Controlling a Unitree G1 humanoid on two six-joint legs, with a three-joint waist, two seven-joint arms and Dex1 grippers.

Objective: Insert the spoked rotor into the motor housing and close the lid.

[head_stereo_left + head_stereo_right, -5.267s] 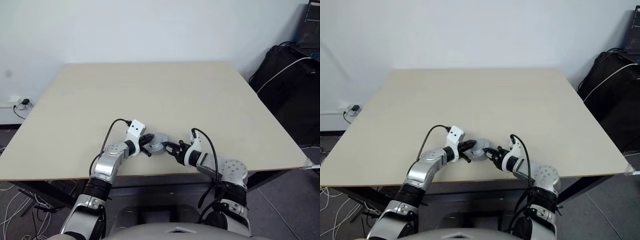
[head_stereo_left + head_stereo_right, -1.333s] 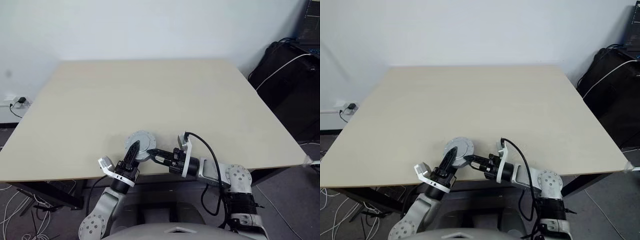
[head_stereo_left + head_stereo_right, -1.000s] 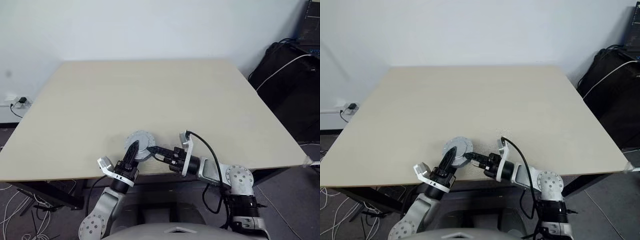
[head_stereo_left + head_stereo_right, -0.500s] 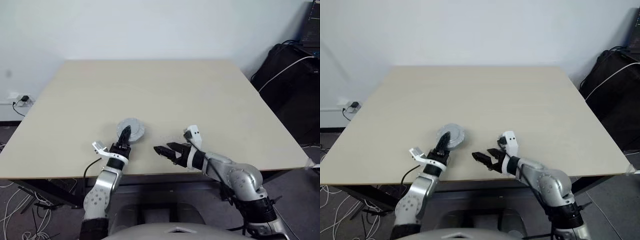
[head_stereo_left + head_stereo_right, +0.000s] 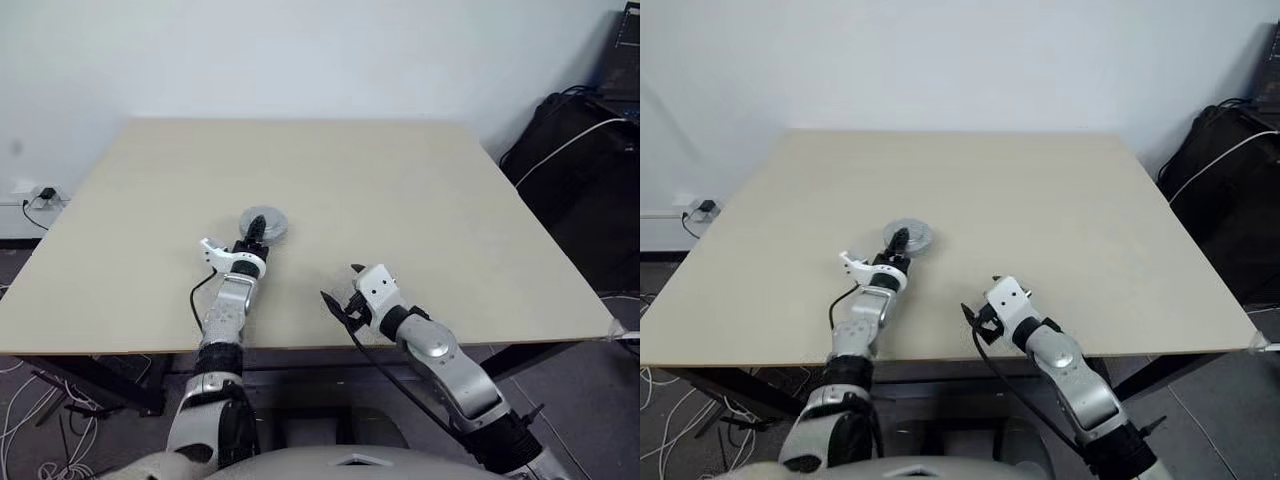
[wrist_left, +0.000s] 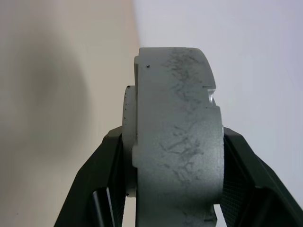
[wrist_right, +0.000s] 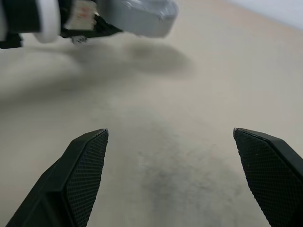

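My left gripper [image 5: 257,229] is shut on a round silver-grey motor housing [image 5: 265,223], one finger lying across its upper face, where the lid shows. In the left wrist view the housing [image 6: 175,142] is edge-on, clamped between both fingers [image 6: 110,163]. It hangs just above the tan table [image 5: 400,190], left of the middle. The spoked rotor is hidden. My right gripper [image 5: 338,306] stands open near the front edge, nothing between its fingers [image 7: 87,161]. Its wrist view shows the housing [image 7: 142,14] further off.
A black bag with a white cable [image 5: 570,140] stands on the floor past the table's right edge. A wall socket with cables [image 5: 40,205] is at the left. The table's front edge [image 5: 300,345] runs just below my right gripper.
My left arm has reached forward, carrying the housing farther onto the table. My right gripper has let go of it, opened wide, rolled over and risen a little.
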